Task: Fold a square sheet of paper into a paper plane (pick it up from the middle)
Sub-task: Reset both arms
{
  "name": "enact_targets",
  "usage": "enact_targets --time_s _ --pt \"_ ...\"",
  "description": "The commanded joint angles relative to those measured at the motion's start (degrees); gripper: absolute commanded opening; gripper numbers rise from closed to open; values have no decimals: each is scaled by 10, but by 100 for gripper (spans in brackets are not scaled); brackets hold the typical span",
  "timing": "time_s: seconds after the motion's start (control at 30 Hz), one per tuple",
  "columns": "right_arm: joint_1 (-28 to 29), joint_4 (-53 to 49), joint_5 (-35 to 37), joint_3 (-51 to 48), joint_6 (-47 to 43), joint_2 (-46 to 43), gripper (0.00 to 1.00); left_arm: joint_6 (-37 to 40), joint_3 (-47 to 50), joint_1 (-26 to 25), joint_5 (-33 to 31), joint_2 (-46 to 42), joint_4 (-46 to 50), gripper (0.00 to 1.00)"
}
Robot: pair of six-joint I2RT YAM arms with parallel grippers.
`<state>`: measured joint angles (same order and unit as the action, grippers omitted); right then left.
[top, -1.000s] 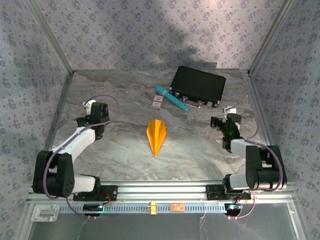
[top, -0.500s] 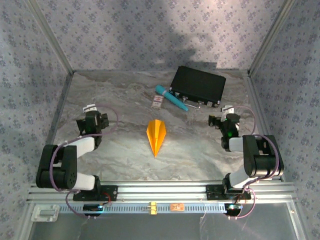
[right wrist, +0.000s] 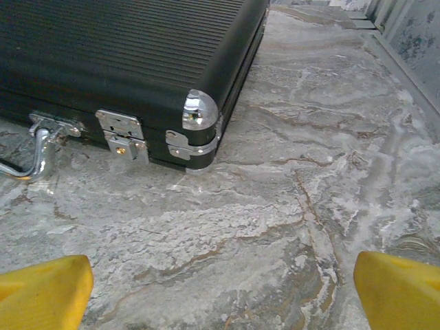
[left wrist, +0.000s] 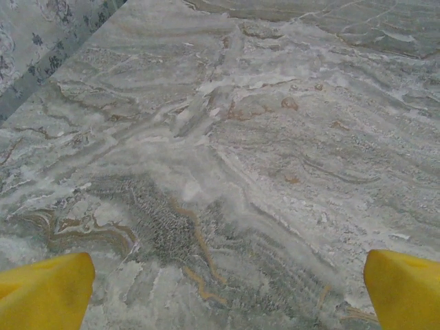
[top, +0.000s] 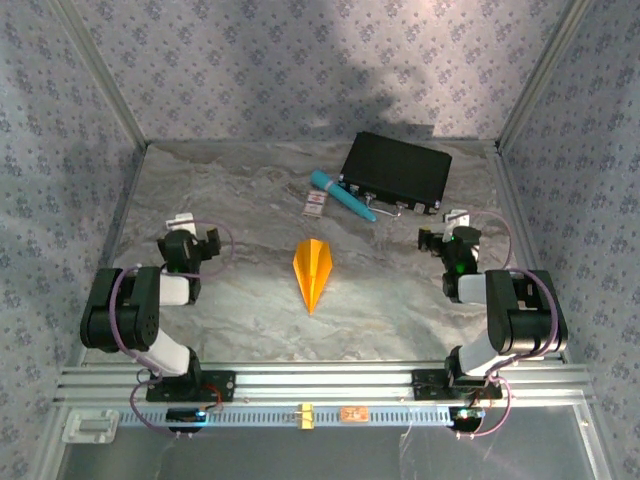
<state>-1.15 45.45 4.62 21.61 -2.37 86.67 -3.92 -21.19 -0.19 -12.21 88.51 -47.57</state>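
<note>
Mid-table, you have the paper plane (top: pixel 312 272) lying flat, well apart from both arms. Your left gripper (left wrist: pixel 223 295) and right gripper (right wrist: pixel 220 292) stand wide, holding nothing; the right faces the black case (right wrist: pixel 124 62).

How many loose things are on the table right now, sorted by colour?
Orange: 1, paper plane
Teal: 1, pen
Black: 1, case
White-and-red: 1, card
Total: 4

Soft overhead light brightens the bench (top: pixel 250 300) centre; a broad shadow darkens the back wall (top: pixel 385 95). Wrist views are sharp.
</note>
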Motion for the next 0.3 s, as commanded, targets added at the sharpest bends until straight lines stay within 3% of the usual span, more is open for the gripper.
enact_targets --time_s 0.0,0.27 --pt "-2 1 -8 11 9 3 99 9 -14 -7 -5 -5 -15 100" --pt "-2 1 -8 11 8 3 99 9 -16 -7 -4 -6 -10 100"
